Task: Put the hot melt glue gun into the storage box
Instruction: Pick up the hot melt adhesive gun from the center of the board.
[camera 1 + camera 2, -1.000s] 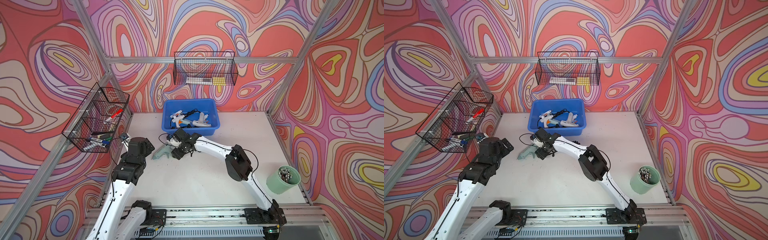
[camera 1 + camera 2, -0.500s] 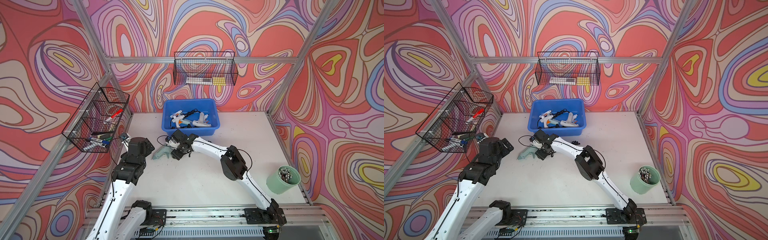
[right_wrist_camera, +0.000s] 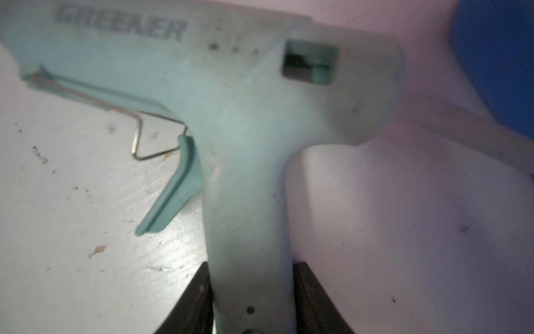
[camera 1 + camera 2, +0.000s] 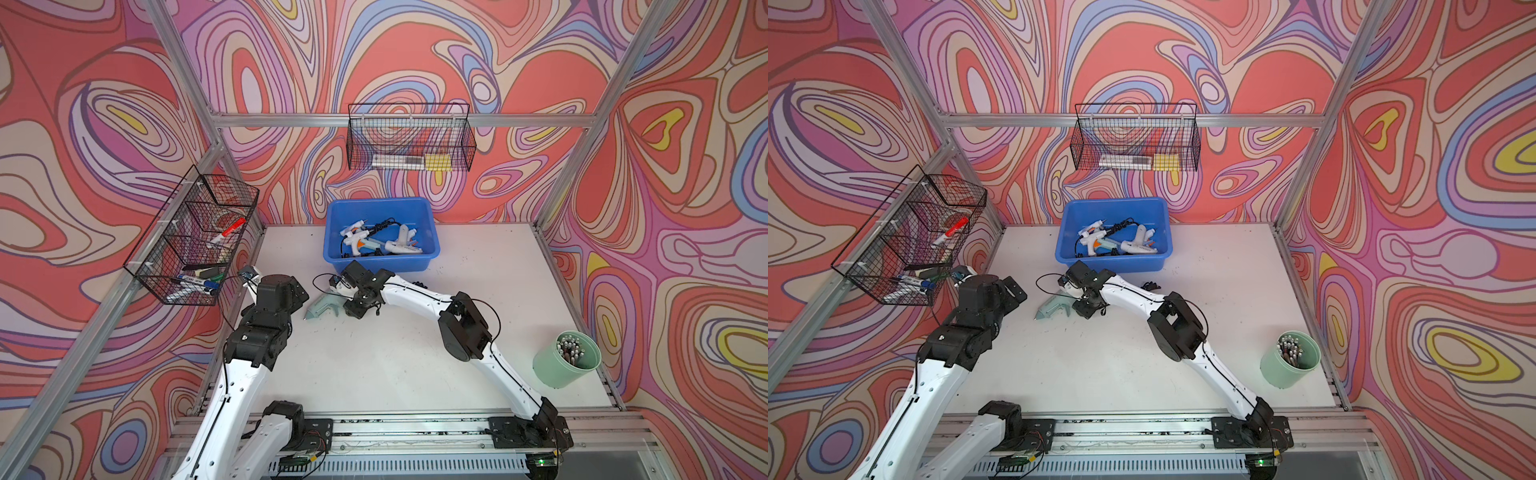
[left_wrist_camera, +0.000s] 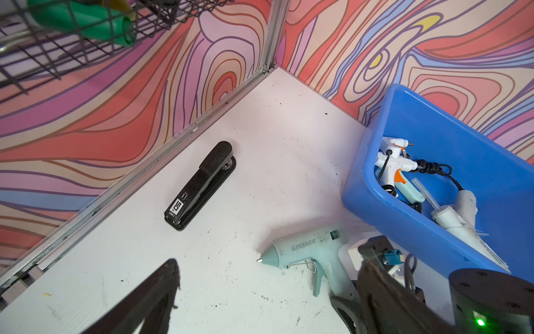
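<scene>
**Glue gun** [image 4: 322, 305] [image 4: 1052, 306] [image 5: 306, 251] [image 3: 245, 144]: Mint green, marked "GREENER". It is laid on its side on the desk [image 4: 395, 365], outside the box and just near of the box's near-left corner. The nozzle is pointed left and near. A wire stand is folded out under the barrel. The handle is gripped by the right hand.

**Box** [image 4: 380, 264] [image 4: 1113, 264] [image 5: 419, 231]: Blue tub, set at the far middle of the desk against the back wall. Several other guns [image 4: 374, 241], white and pale, are held inside with a black cord.

**Right hand** [image 4: 352, 305] [image 4: 1084, 307] [image 3: 251, 289]: Clenched on the glue gun's handle. In the right wrist view, both black fingers [image 3: 196, 303] are seen pressed to the handle's sides, low down.

**Left hand** [image 4: 291, 291] [image 5: 270, 277]: Released, with the jaws spread wide and nothing between them. It is held above the desk, just left of the glue gun.

**Stapler** [image 5: 200, 186]: Black, laid flat on the desk near the left wall. It is seen only in the left wrist view.

**Cup** [image 4: 561, 370] [image 4: 1283, 370]: Pale green, placed at the near right of the desk, well apart from the box. It is filled with thin sticks.

**Baskets**: Black wire. One [image 4: 195, 237] is hung on the left wall with markers in it. One [image 4: 409, 137] is hung on the back wall above the box.
</scene>
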